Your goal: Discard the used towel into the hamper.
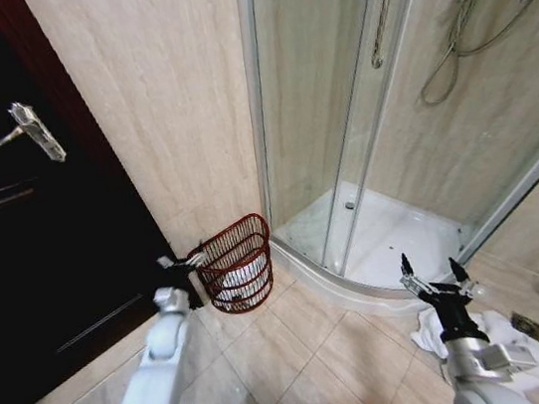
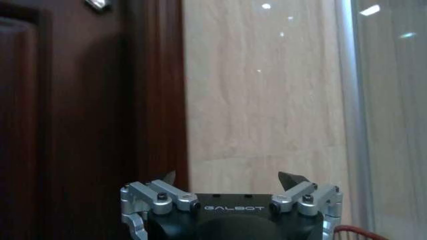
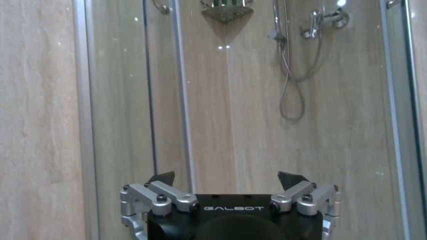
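Beige-tiled bathroom floor (image 1: 300,348), seen from above. Nearest, on the right: white towel (image 1: 491,347) heaped on the tiles just beside the shower tray, partly hidden behind the right arm. Right gripper (image 1: 430,275) poised above that heap, fingers (image 3: 162,177) spread wide and holding nothing, not touching the cloth. On the left: left gripper (image 1: 180,263) raised beside the hamper (image 1: 238,265), close to its rim, fingers (image 2: 291,179) likewise spread and empty. Hamper standing on the floor against the tiled wall, between the dark door (image 1: 11,218) and the glass shower enclosure (image 1: 360,129); something white already lying inside, too small to identify. Beyond: shower hose and fittings (image 1: 470,23) on the far wall. Towel and hamper well apart, so probably a carry across the floor once gripped. Risks from here: a pinch on a single fold, letting the rest trail, snag on the tray edge or slip free; a loose end draping over the hamper rim instead of dropping in; a knock from the left gripper tipping the light basket
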Controlling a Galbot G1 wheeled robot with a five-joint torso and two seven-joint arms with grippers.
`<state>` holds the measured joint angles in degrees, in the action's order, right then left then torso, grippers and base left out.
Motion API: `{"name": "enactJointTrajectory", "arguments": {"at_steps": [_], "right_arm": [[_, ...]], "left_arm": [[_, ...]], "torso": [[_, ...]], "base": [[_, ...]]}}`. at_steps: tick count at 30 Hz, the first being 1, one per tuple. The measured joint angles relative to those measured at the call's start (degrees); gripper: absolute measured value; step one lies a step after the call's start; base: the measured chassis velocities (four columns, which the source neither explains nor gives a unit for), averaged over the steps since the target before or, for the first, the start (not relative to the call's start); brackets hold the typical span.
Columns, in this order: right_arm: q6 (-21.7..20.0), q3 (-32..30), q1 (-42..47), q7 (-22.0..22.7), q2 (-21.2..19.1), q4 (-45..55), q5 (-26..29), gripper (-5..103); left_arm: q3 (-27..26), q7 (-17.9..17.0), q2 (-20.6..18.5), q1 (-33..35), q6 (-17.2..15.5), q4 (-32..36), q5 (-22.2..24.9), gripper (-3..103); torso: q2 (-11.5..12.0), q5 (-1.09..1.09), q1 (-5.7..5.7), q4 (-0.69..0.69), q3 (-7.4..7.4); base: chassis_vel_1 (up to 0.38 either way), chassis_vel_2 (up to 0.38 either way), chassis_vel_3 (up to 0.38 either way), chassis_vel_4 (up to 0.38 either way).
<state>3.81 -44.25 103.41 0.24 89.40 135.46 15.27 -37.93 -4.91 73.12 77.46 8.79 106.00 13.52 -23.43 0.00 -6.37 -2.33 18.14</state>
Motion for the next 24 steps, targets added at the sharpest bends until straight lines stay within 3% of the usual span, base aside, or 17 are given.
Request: {"name": "enactJointTrajectory", "arguments": {"at_steps": [7, 24], "right_arm": [[-2.5, 1.51, 0.69, 0.52, 0.86, 2.83, -2.59, 100], [-4.1, 1.1, 0.66, 0.91, 0.01, 3.49, -4.28, 100]], "left_arm": [[-1.49, 0.1, 0.35, 4.48, 2.94, 2.38, 1.02, 100], [-0.82, 0.65, -0.45, 4.19, 3.76, 2.33, 1.1, 100]], "torso": [[0.0, 0.0, 0.0, 0.02, 0.0], [0.0, 0.0, -0.01, 0.02, 0.01]], "base": [[0.0, 0.0, 0.0, 0.0], [0.0, 0.0, 0.0, 0.0]]}}
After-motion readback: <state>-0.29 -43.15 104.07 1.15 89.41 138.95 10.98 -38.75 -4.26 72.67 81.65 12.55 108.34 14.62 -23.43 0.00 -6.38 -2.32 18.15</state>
